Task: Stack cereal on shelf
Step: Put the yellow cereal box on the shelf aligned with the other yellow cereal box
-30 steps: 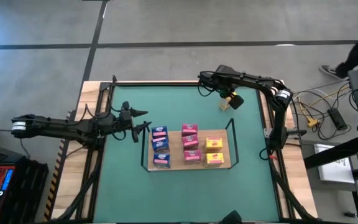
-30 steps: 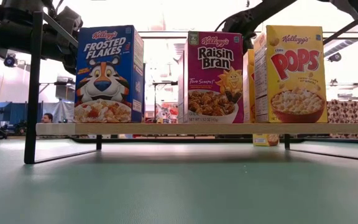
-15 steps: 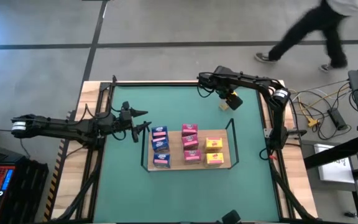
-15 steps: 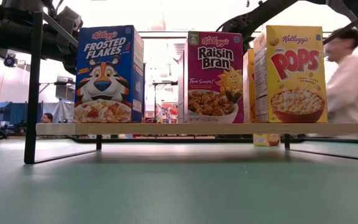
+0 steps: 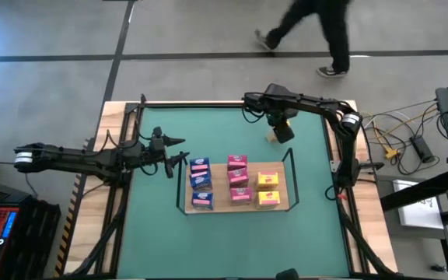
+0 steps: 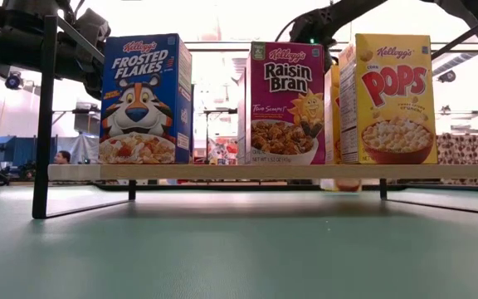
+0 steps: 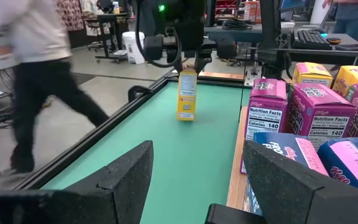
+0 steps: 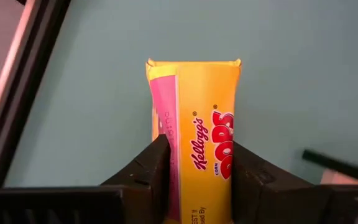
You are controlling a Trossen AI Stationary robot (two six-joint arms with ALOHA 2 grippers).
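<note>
Cereal was mostly done here: eight boxes stood on the shelf (image 5: 286, 204) in three rows running front to back, blue (image 5: 200, 180) on the left, pink (image 5: 239, 179) in the middle, yellow (image 5: 267, 189) on the right. Yellow row only had two, so I'd guess the far slot of that row was being kept free for the last box.

That last yellow box (image 8: 194, 140) was off the shelf, standing upright on the table (image 5: 208, 128) near the far edge, a bit toward the far right corner. The right claw (image 5: 280, 128) had its fingers (image 8: 145, 171) pinched on the box's broad faces near the top, coming straight down on it. Makes sense, since a top grip keeps it upright for dropping in behind the others. Right arm reached in from the right edge, elbow bent, wrist pointing down.

Left claw (image 5: 179, 155) hung just beside the shelf's left rail, spread wide and holding nothing, arm stretched in low from the left edge. Looked like it was just waiting.
</note>
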